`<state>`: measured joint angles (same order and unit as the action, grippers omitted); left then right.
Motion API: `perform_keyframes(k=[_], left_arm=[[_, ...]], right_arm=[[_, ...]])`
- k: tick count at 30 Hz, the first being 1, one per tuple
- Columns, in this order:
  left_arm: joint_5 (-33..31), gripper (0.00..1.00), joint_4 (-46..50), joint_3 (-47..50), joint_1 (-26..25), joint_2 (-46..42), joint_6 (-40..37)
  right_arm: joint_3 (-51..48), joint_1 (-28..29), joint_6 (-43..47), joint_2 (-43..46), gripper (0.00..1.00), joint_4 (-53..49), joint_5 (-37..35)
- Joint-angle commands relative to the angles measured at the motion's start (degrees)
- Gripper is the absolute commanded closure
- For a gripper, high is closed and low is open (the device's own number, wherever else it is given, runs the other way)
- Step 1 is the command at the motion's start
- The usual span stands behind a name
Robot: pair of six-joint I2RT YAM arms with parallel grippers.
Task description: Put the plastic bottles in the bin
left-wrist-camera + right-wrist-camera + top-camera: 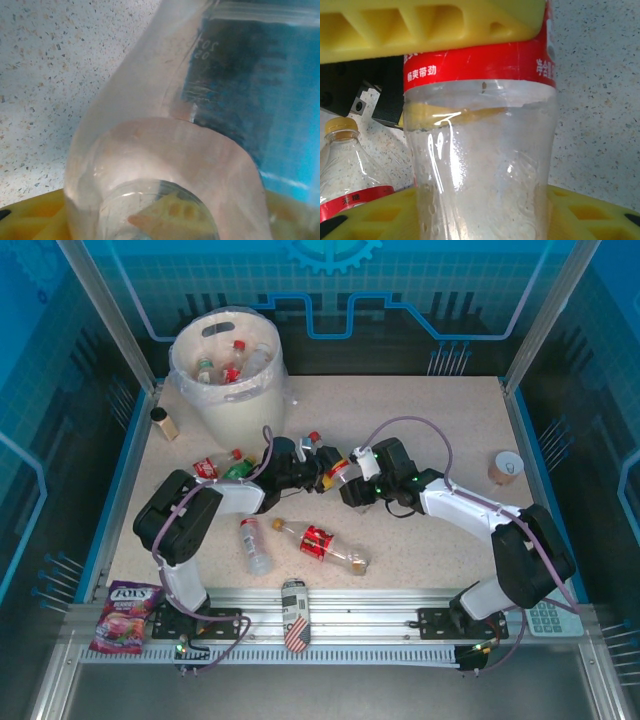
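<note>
Right gripper [475,120] pinches the red-label bottle [480,155], a little way in front of the bin [235,410]. Left gripper [160,212] sits around a clear bottle [150,100] there, but I cannot tell if it squeezes. It looks like a hand-over. Next, the left one must hold tight and lift it over the bin.
</note>
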<state>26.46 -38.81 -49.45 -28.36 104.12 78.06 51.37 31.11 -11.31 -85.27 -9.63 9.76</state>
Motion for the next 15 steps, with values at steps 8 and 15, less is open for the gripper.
perform_keyframes(k=[8,15], left_arm=[[-0.9,0.43,18.7,-8.9,-0.9,-4.7,-13.0],[-5.3,0.51,33.0,-15.0,-2.6,-10.1,-24.4]], right_arm=[[-2.1,-6.5,-7.1,7.8,0.14,7.4,8.5],[-1.4,-10.1,-9.2,13.0,0.04,2.0,-0.4]])
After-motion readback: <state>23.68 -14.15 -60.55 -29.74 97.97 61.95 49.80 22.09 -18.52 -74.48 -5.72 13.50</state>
